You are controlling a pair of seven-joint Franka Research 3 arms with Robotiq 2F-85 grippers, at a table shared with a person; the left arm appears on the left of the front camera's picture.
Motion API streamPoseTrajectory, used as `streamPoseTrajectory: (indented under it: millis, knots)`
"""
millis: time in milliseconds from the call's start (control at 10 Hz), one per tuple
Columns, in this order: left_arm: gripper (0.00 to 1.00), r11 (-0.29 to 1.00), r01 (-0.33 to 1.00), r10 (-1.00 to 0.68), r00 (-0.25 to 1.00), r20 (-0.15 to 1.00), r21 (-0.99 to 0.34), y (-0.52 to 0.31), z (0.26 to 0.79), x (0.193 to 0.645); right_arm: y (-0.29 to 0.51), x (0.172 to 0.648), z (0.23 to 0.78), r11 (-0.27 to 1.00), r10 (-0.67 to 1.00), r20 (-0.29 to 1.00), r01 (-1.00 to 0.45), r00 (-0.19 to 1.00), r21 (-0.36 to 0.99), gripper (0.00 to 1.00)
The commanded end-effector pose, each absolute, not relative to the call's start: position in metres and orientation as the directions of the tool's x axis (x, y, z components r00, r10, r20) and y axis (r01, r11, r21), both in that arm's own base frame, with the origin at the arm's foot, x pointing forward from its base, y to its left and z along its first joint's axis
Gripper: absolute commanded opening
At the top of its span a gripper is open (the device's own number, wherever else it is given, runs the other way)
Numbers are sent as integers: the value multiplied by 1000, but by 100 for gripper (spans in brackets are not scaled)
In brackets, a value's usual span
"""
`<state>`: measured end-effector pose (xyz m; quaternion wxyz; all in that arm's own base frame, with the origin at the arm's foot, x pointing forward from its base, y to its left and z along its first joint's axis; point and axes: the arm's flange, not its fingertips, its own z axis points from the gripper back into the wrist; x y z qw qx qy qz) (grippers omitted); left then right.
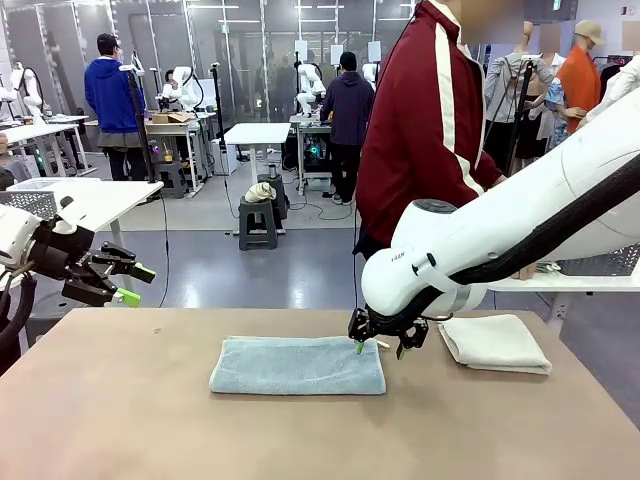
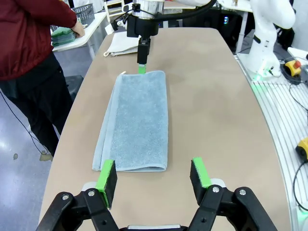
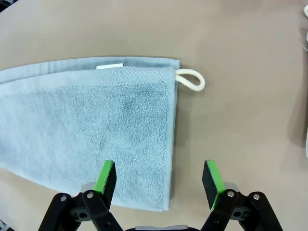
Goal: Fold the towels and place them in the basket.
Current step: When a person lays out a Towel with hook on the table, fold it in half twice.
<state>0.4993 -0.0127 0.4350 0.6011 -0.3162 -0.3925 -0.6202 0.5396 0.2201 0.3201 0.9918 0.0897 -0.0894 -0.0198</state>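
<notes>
Brown tabletop [image 1: 120, 420] fills the near ground, and on it, about the middle, lies the light blue towel [image 1: 297, 365], folded into a long flat rectangle with its edges roughly squared. A cream hanging loop [image 3: 191, 79] sticks out from one corner of it, next to a small white label [image 3: 109, 66] on the lower layer. The right gripper [image 1: 382, 341] hangs low over the towel's right end with its jaws spread apart and nothing between them; in the right wrist view one green pad sits above the terry and the other above bare table just past the towel's short edge. Just beside it, further right on the table, the cream-white towel [image 1: 495, 342] rests folded into a thick pad, apart from the blue one. The left gripper [image 1: 118, 282] is raised off the table's left edge, also spread wide and empty, pointing along the blue towel's length. Beyond the far edge stands a person in a dark red jacket [image 1: 425, 130], whose hand [image 2: 77, 30] is at a side table, on a stack of green cloths.
</notes>
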Motion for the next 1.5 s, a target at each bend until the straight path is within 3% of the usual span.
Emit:
streamPoseTrajectory:
  millis: [0, 300, 400, 500, 600, 900, 1000, 1100, 1200, 1300, 1400]
  knots:
    - [78, 34, 995, -486, -68, 871, 97, -13, 436, 498, 233, 548, 312, 986, -92, 186, 63, 978, 156, 90]
    - [78, 34, 995, -486, -68, 871, 97, -13, 436, 498, 238, 553, 296, 988, -91, 164, 69, 982, 138, 90]
    - [78, 34, 995, -486, -68, 871, 97, -13, 436, 498, 240, 554, 293, 988, -90, 154, 69, 984, 140, 70]
    - [78, 34, 995, -486, -68, 871, 97, -13, 436, 498, 241, 555, 290, 989, -85, 162, 64, 983, 130, 70]
    - [78, 34, 995, -486, -68, 871, 97, -13, 436, 498, 242, 555, 290, 989, -84, 165, 62, 983, 133, 55]
    - [78, 34, 995, -486, -68, 871, 97, -13, 436, 498, 244, 556, 289, 989, -85, 159, 64, 984, 130, 55]
    - [78, 34, 995, -486, -68, 871, 97, -13, 436, 498, 244, 556, 290, 989, -90, 153, 70, 984, 131, 36]
    - [78, 34, 995, -486, -68, 871, 97, -13, 436, 498, 244, 556, 289, 988, -92, 150, 72, 984, 134, 35]
    - [78, 34, 995, -486, -68, 871, 97, -13, 436, 498, 243, 556, 290, 988, -92, 146, 72, 985, 138, 16]
    - [78, 34, 995, -486, -68, 871, 97, -13, 436, 498, 242, 556, 289, 987, -92, 142, 72, 986, 141, 33]
    - [78, 34, 995, -486, -68, 871, 97, -13, 436, 498, 242, 556, 290, 987, -91, 140, 70, 986, 145, 19]
